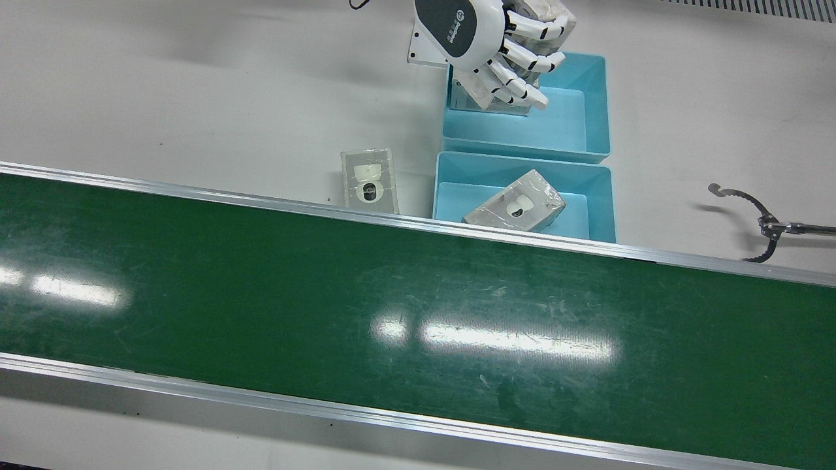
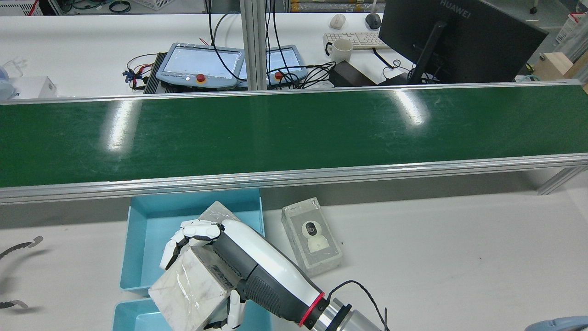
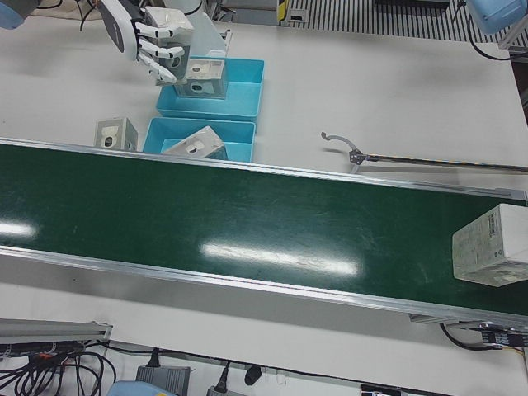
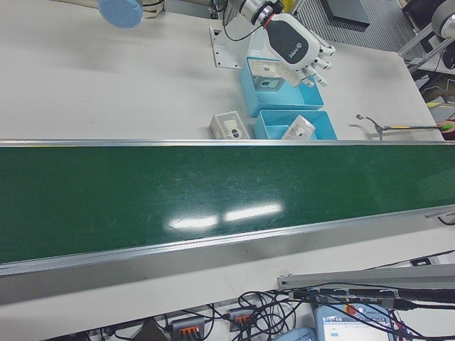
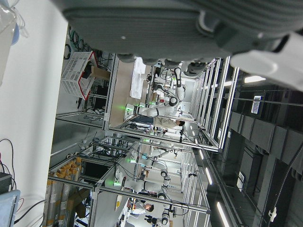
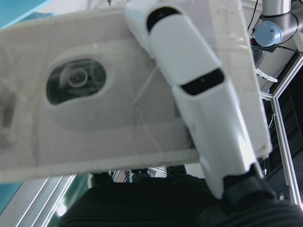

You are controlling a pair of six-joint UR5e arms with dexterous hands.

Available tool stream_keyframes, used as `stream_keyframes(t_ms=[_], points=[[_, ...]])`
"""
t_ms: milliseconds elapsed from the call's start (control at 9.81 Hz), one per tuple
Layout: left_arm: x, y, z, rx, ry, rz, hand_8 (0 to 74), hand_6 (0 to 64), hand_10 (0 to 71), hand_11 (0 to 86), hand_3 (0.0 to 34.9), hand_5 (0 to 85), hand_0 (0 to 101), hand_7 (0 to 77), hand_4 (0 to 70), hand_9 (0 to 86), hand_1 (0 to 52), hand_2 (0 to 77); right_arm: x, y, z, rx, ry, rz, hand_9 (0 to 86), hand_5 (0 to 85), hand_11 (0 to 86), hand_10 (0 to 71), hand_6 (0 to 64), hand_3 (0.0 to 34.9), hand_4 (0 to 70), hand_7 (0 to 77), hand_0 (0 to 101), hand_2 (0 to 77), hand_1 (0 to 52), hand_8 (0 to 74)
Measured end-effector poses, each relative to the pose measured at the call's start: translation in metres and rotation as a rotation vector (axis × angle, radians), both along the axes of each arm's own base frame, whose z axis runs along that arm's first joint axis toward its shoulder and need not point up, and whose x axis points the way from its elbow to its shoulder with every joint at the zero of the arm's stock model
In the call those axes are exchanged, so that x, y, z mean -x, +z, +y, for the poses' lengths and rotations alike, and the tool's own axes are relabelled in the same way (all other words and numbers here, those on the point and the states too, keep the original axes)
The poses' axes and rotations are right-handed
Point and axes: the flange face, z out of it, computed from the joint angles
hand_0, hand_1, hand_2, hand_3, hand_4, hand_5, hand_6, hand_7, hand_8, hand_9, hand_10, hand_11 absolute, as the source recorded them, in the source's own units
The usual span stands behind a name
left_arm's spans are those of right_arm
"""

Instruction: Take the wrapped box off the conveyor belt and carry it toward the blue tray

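My right hand is shut on a wrapped box and holds it in the air above the blue tray that lies nearer the robot. In the right hand view the box fills the frame with a finger across its face. A second wrapped box stands inside that tray. The blue tray next to the belt holds a tilted wrapped box. My left hand shows as a dark underside in its own view; its thumb and fingertips show.
The green conveyor belt crosses the station. One wrapped box lies on the table beside the belt-side tray. Another box rides on the belt at its far end. A black grabber tool is held above the table by the trays.
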Motion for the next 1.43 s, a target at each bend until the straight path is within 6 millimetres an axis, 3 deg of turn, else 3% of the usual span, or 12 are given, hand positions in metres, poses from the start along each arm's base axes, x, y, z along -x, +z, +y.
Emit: stream_keyframes(t_ms=[102,204,306,510,611,713,815,917,1019,1121,1223,1427], points=[[0.0,0.0,0.0,0.0,0.0,0.0,0.5,0.0,0.5,0.0,0.0,0.5,0,0.5,0.0,0.5,0.0,0.5,0.006,0.001,0.008,0.004,-0.013,0.001,14.2,41.5,22.9,13.1,13.1,23.4,34.4,36.0,52,38.2,3.3,7.6],[0.0,0.0,0.0,0.0,0.0,0.0,0.5,0.0,0.5,0.0,0.0,0.5,0,0.5,0.0,0.0,0.0,0.5,0.011,0.002,0.014,0.007,-0.022,0.002,2.2,41.5,10.9,3.8,0.0,25.4,34.4,16.9,52,38.2,3.3,0.0],[0.0,0.0,0.0,0.0,0.0,0.0,0.5,0.0,0.5,0.0,0.0,0.5,0,0.5,0.0,0.0,0.0,1.1,0.014,0.002,0.017,0.008,-0.027,-0.001,1.6,41.5,6.5,2.7,0.0,28.9,34.4,6.0,52,38.2,3.3,0.0],[0.0,0.0,0.0,0.0,0.0,0.0,0.5,0.0,0.5,0.0,0.0,0.5,0,0.5,0.0,0.0,0.0,0.5,0.016,0.0,0.019,0.007,-0.032,-0.017,1.6,40.4,4.4,2.7,0.0,29.1,34.4,8.7,54,38.2,3.3,0.0],[0.0,0.0,0.0,0.0,0.0,0.0,0.5,0.0,0.5,0.0,0.0,0.5,0,0.5,0.0,0.0,0.0,0.5,0.017,-0.001,0.019,0.007,-0.034,-0.023,1.6,32.2,2.2,1.1,0.0,30.8,22.9,8.7,51,38.2,3.3,0.0],[0.0,0.0,0.0,0.0,0.0,0.0,0.5,0.0,0.0,0.0,0.0,0.5,0,0.5,0.0,0.5,0.0,0.5,0.017,-0.001,0.02,0.007,-0.035,-0.029,1.6,32.2,2.2,1.1,0.0,30.8,22.9,8.7,51,38.2,3.3,0.0],[0.0,0.0,0.0,0.0,0.0,0.0,0.0,0.0,0.5,0.0,0.0,0.5,0,0.5,0.0,0.5,0.0,1.1,0.017,-0.002,0.02,0.006,-0.035,-0.034,1.6,19.1,2.2,1.1,0.0,29.9,18.5,10.4,48,38.2,3.3,0.0],[0.0,0.0,0.0,0.0,0.0,0.0,0.0,0.0,0.5,0.0,0.0,0.5,0,0.5,0.0,0.5,0.0,1.1,0.018,-0.003,0.02,0.006,-0.036,-0.039,1.6,2.2,2.2,1.1,0.0,29.9,19.6,10.9,47,44.7,31.6,0.0],[0.0,0.0,0.0,0.0,0.0,0.0,0.5,0.0,0.0,0.0,0.0,0.5,0,0.5,0.0,0.5,0.0,1.1,0.017,-0.003,0.02,0.006,-0.036,-0.043,1.6,2.2,2.2,1.1,0.0,29.9,19.6,10.9,47,44.7,31.6,0.0],[0.0,0.0,0.0,0.0,0.0,0.0,0.5,0.0,0.0,0.0,0.0,0.5,0,0.5,0.0,0.5,0.0,1.1,0.017,-0.004,0.02,0.006,-0.036,-0.046,1.6,3.3,2.2,1.1,0.0,29.8,20.2,11.4,48,40.9,19.6,0.0],[0.0,0.0,0.0,0.0,0.0,0.0,0.5,0.0,0.5,0.0,0.0,0.5,0,0.5,0.0,0.0,0.0,1.1,0.015,-0.004,0.02,0.005,-0.036,-0.05,1.6,8.2,2.2,1.1,0.0,30.0,20.7,11.4,48,18.5,16.9,0.0],[0.0,0.0,0.0,0.0,0.0,0.0,0.5,0.0,0.0,0.0,0.0,0.5,0,0.5,0.0,0.0,0.0,1.1,0.003,-0.006,0.009,0.002,-0.015,-0.063,1.6,10.9,2.7,1.1,0.0,30.0,21.3,12.5,48,13.1,13.1,0.0]])
